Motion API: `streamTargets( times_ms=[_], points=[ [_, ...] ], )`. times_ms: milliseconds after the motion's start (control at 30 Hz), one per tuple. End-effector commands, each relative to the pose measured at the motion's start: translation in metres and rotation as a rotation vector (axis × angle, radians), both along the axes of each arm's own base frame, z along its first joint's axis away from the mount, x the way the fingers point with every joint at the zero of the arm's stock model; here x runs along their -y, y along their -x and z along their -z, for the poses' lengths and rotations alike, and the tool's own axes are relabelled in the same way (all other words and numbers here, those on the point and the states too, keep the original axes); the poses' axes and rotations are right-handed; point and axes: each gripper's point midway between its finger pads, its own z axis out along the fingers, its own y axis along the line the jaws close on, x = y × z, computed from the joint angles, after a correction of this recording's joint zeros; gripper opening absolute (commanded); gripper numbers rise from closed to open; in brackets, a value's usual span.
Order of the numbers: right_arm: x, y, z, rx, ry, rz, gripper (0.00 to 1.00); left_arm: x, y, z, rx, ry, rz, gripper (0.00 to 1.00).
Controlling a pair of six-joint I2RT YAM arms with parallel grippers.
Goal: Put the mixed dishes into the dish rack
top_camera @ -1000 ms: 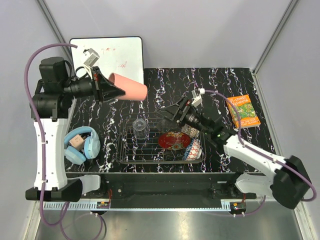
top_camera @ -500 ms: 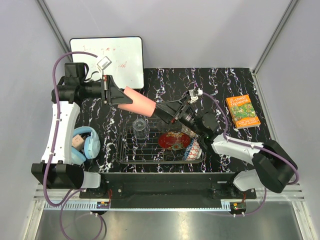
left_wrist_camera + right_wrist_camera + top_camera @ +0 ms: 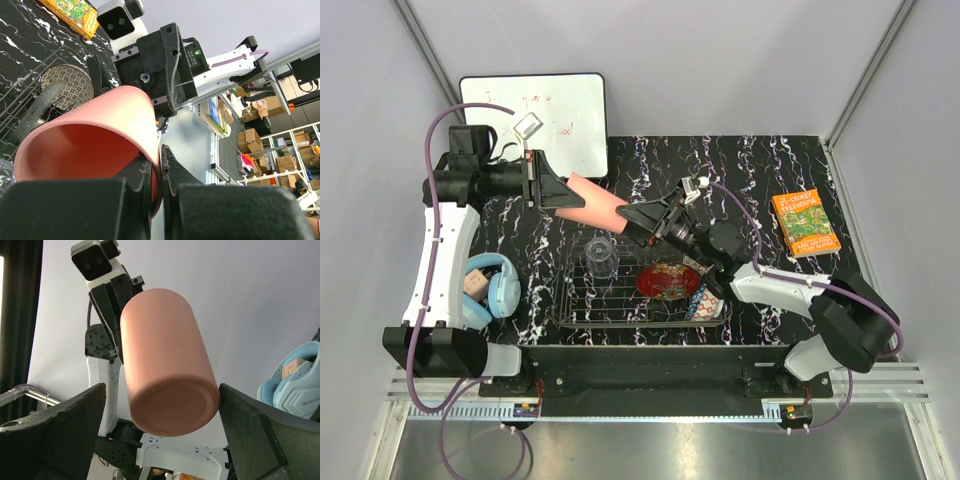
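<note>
Two end effectors are meeting in mid-air above the table (image 3: 790, 165), just behind the dish rack (image 3: 570, 318). The left end effector (image 3: 570, 190) is clenching the rim of the salmon-pink cup (image 3: 596, 204), with one finger inside the mouth and one against the outer wall, as its wrist view is showing. The right end effector (image 3: 628, 217) is standing spread wide, its fingers flanking the cup's closed base and, as far as its own camera is showing, not touching it.

This is looking like a handover. The rim pinch is leaving the cup's whole body free for the other fingers to close around.

The cup is lying nearly level, well clear of the table. Its long axis is running from the left arm toward the right arm and dipping slightly. Its mouth is facing back at the left end effector, and its flat base is pointing at the right one.
</note>
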Motion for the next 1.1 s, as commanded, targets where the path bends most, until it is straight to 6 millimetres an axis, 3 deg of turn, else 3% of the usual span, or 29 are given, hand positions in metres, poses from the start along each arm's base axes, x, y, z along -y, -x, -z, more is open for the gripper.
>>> streamTargets(
  times_ms=[0, 300, 333, 400, 433, 500, 600, 633, 667, 733, 767, 800, 867, 900, 933, 967, 1000, 1033, 1067],
  points=[
    [-0.007, 0.000, -0.029, 0.079, -0.060, 0.004, 1.00, 0.000, 0.009, -0.016, 0.056, 0.030, 0.030, 0.00],
    [-0.034, 0.003, -0.043, 0.124, -0.085, -0.037, 0.98, -0.001, 0.007, -0.012, 0.056, 0.017, 0.013, 0.00],
    [-0.034, 0.003, -0.043, 0.125, -0.090, -0.038, 0.80, 0.000, 0.007, -0.012, 0.056, 0.018, 0.015, 0.00],
    [-0.033, 0.003, -0.043, 0.124, -0.095, -0.038, 0.60, 0.000, 0.007, -0.011, 0.056, 0.017, 0.014, 0.00],
    [-0.033, 0.004, -0.043, 0.122, -0.099, -0.042, 0.37, 0.000, 0.006, -0.009, 0.050, 0.016, 0.013, 0.00],
    [-0.033, 0.004, -0.043, 0.122, -0.098, -0.041, 0.21, -0.001, 0.005, -0.007, 0.045, 0.014, 0.009, 0.00],
    [-0.029, 0.004, -0.044, 0.134, -0.086, -0.018, 0.17, 0.000, 0.008, -0.004, 0.041, 0.014, 0.011, 0.00],
    [-0.027, 0.005, -0.048, 0.140, -0.080, -0.012, 0.15, -0.001, 0.007, -0.003, 0.044, 0.012, 0.007, 0.04],
    [-0.026, 0.005, -0.048, 0.158, -0.063, 0.001, 0.11, -0.001, 0.008, -0.002, 0.041, 0.010, 0.004, 0.14],
    [-0.022, 0.007, -0.052, 0.170, -0.028, 0.014, 0.08, -0.001, 0.009, -0.002, 0.036, 0.009, 0.003, 0.57],
    [-0.021, 0.007, -0.052, 0.196, 0.008, 0.032, 0.06, -0.007, 0.004, -0.002, 0.039, 0.008, -0.026, 0.90],
    [-0.019, 0.008, -0.048, 0.179, 0.072, 0.040, 0.01, -0.010, 0.004, -0.006, 0.051, 0.009, -0.036, 0.99],
    [-0.018, 0.008, -0.047, 0.225, 0.187, 0.065, 0.00, -0.023, -0.004, -0.011, 0.073, 0.011, -0.089, 0.99],
    [-0.017, 0.009, -0.028, 0.177, 0.307, 0.054, 0.00, -0.029, -0.007, -0.018, 0.101, 0.008, -0.113, 0.99],
    [-0.016, 0.009, -0.037, 0.195, 0.348, 0.058, 0.00, -0.041, -0.013, -0.021, 0.122, 0.001, -0.162, 0.99],
    [-0.015, 0.007, -0.029, 0.226, 0.432, 0.069, 0.00, -0.046, -0.015, -0.024, 0.133, -0.003, -0.184, 0.99],
    [-0.013, 0.010, 0.000, 0.163, 0.569, 0.036, 0.00, -0.053, -0.020, -0.027, 0.159, -0.021, -0.223, 0.99],
    [-0.013, 0.009, -0.009, 0.180, 0.606, 0.032, 0.00, -0.064, -0.027, -0.027, 0.179, -0.044, -0.281, 0.99],
    [-0.012, 0.009, 0.004, 0.186, 0.692, 0.016, 0.00, -0.070, -0.033, -0.025, 0.194, -0.072, -0.322, 0.99]
  ],
)
